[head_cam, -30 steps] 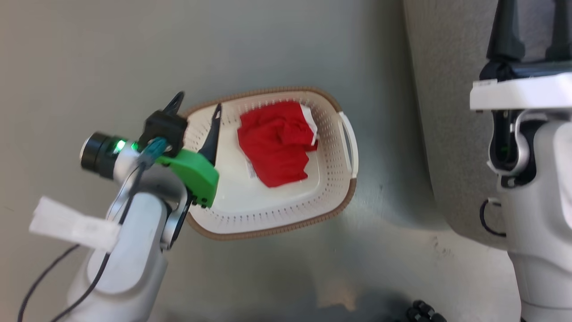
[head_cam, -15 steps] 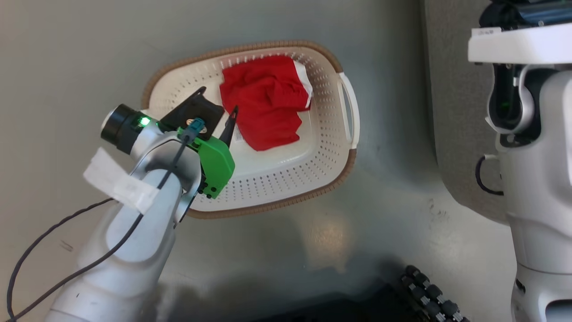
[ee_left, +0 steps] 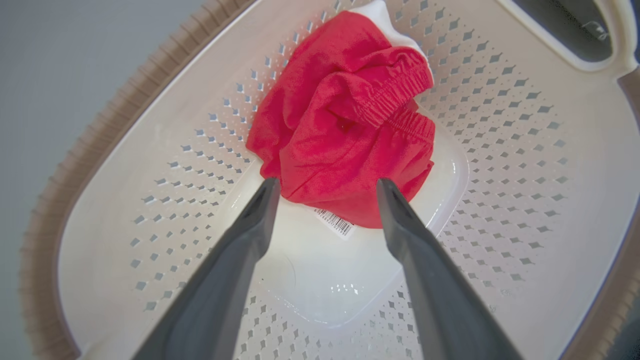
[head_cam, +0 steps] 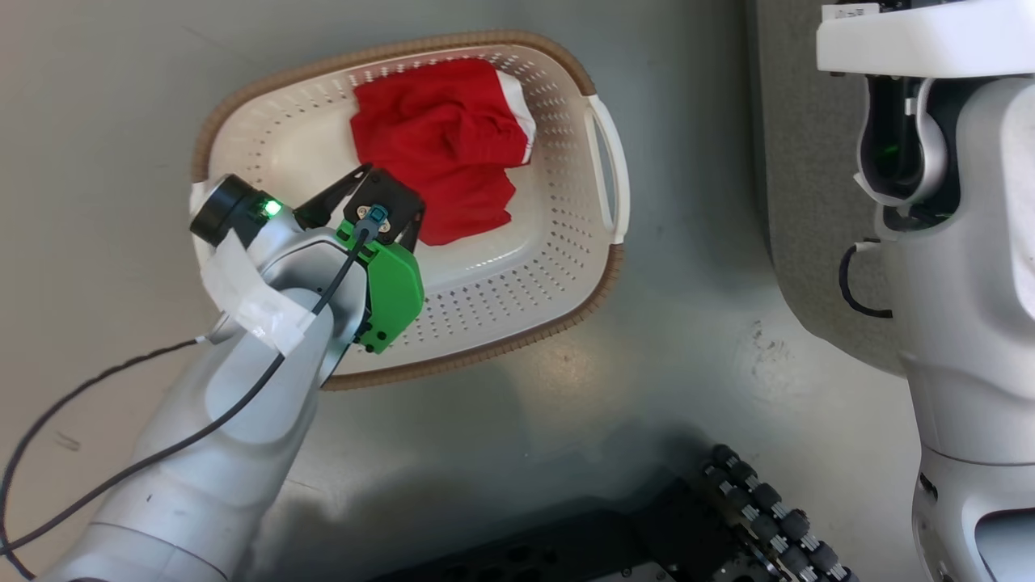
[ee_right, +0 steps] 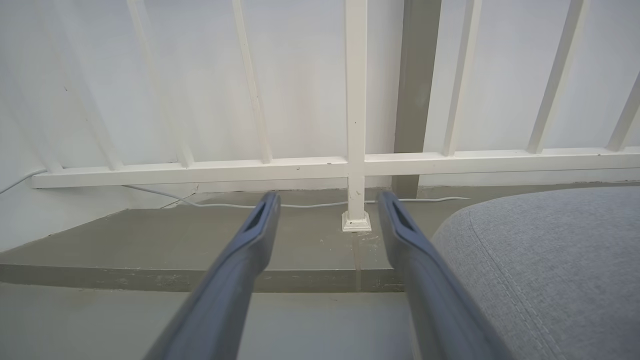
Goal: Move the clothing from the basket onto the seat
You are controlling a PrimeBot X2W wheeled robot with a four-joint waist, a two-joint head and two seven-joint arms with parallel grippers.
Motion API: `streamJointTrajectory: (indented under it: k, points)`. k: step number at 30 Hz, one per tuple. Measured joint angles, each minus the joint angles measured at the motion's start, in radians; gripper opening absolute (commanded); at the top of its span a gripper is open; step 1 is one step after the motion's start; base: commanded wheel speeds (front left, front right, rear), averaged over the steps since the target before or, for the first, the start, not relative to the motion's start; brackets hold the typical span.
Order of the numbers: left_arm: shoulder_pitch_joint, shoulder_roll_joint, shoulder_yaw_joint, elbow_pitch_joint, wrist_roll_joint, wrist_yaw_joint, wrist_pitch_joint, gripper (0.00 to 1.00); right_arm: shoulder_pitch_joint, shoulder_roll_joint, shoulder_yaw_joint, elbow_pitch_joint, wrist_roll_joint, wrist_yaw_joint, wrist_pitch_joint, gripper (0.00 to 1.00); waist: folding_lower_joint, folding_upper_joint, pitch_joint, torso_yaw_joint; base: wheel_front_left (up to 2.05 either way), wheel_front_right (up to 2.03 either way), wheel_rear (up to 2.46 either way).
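The left claw (head_cam: 388, 202) hangs over the basket (head_cam: 550, 267) near the red clothing (head_cam: 437, 133).

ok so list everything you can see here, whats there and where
clothing: one bundle, red with white trim, inside the basket
basket: one, cream with brown rim, on the floor left of the seat
label: one, white barcode sticker, on the basket bottom, partly under the clothing
seat: one, grey fabric, right of the basket
floor: one, grey, under the basket
railing: one, white, beyond the seat
cable: one, white, along the floor under the railing
left gripper: dark fingers, open, inside the basket, tips at the clothing's near edge
right gripper: dark fingers, open, empty, beside the seat
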Motion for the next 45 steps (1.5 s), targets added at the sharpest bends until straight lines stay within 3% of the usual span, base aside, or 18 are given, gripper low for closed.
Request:
streamJointTrajectory:
  k: [20, 45]
  points:
    - [-0.116, 0.050, -0.049, 0.184, 0.031, -0.004, 0.010, 1.00, -0.063, 0.017, 0.083, 0.016, 0.046, -0.001, -0.015, 1.00, 0.0000, 0.0000, 0.074, -0.101, 0.00, 0.00, 0.00]
    - [-0.226, 0.021, -0.141, 0.356, 0.023, -0.004, -0.019, 1.00, -0.055, 0.018, 0.125, 0.004, 0.074, -0.028, -0.022, 1.00, 0.0000, 0.0000, 0.095, -0.134, 0.00, 0.00, 0.00]
